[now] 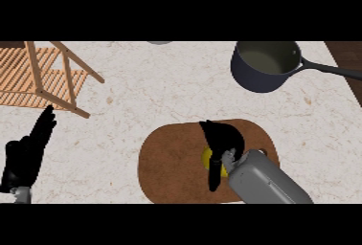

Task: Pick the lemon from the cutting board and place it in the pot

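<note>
pale, speckled bench (pixel 155 91) fills the head view. a brown oval cutting board (pixel 170 162) lies at the lower middle. the right robot hand (pixel 225 136) is over the board on its grey forearm, its black fingers curled down round the lemon (pixel 206 158). only slivers of yellow show beside the fingers. the lemon sits on the board, right of the board's middle; whether it is lifted off the surface cannot be told. the dark blue pot (pixel 258 79) stands at the upper right, well apart from the board, with its handle (pixel 332 71) pointing right. a slatted wooden rack (pixel 42 72) stands at the upper left. the left robot hand (pixel 25 158) rests at the lower left edge, fingers straight and pointing up, holding nothing.
</note>
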### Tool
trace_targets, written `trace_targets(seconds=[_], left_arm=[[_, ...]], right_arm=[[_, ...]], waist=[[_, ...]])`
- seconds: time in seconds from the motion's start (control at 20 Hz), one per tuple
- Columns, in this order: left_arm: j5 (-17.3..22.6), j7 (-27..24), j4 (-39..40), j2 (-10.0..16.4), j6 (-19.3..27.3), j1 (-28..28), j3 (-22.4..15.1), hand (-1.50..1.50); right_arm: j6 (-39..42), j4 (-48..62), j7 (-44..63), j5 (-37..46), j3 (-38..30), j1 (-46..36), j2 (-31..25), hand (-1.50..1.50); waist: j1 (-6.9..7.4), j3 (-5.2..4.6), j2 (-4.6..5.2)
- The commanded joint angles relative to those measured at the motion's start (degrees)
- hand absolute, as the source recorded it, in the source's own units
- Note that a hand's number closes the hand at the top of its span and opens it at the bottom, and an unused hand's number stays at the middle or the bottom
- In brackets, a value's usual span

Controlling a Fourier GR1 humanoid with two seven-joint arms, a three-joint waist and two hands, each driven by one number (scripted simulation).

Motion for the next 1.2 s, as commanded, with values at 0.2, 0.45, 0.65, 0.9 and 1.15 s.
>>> trace_targets(seconds=[0.2,0.45,0.65,0.9,1.15], left_arm=[[1.38,-0.78,0.87,1.14,-4.6,0.3,4.7,0.0],[-2.53,2.35,-1.23,-1.09,-3.75,-0.29,4.3,0.0],[-3.1,1.56,0.42,-2.54,-5.04,-1.72,5.64,0.0],[-3.18,0.46,-2.48,-2.7,-6.94,1.77,7.1,0.0],[-5.46,1.9,-0.6,-4.64,-4.95,-1.78,5.08,0.0]], right_arm=[[4.52,5.4,-2.74,4.62,-0.29,0.11,3.23,1.5],[8.12,-1.54,-4.58,7.62,-3.63,3.35,2.13,1.5],[6.62,4.59,-8.59,11.96,-5.7,2.12,5.6,1.5],[5.95,4.08,-14.81,15.24,-8.36,2.0,3.29,1.5],[-4.03,9.81,-27.3,20.05,-8.68,-2.28,1.79,1.5]], waist=[[0.17,0.0,0.04],[-0.13,0.01,-0.05],[0.0,0.01,0.01],[0.12,0.02,-0.01],[0.33,0.04,0.13]])
